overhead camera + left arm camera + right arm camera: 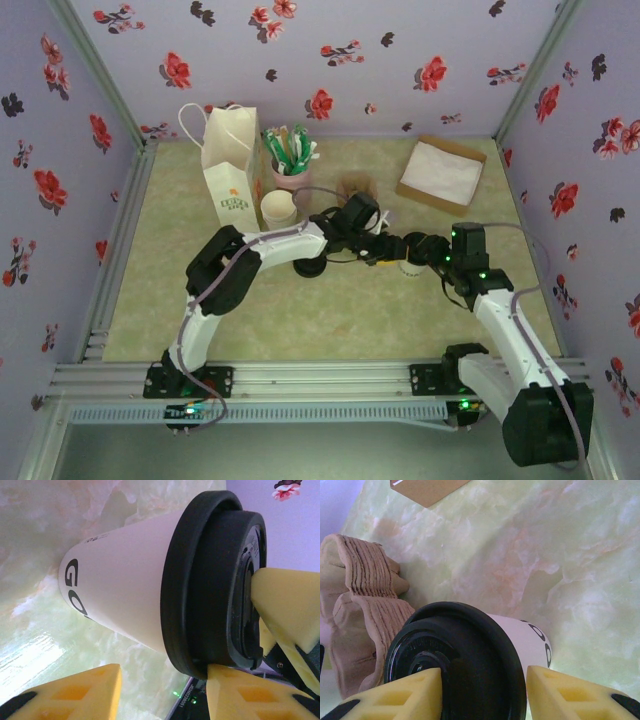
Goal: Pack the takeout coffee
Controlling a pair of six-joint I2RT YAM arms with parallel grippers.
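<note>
While R arm (505, 325) bends inward, R gripper (484, 692) clamps takeout coffee (465, 650); L gripper (162, 692): grip unclear.

Pale green marbled worktop (330, 320) bearing, along its far side, a white paper bag (232, 165), a pink cup of green sachets (290, 178), a stack of cream cups (280, 211), a brown pulp carrier (360, 610) and a brown tray of white napkins (441, 172).

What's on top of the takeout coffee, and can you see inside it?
A black lid caps the takeout coffee, and the right gripper has a finger on either side of that lid. The lid covers the opening, so whatever is inside the cup is hidden.
</note>
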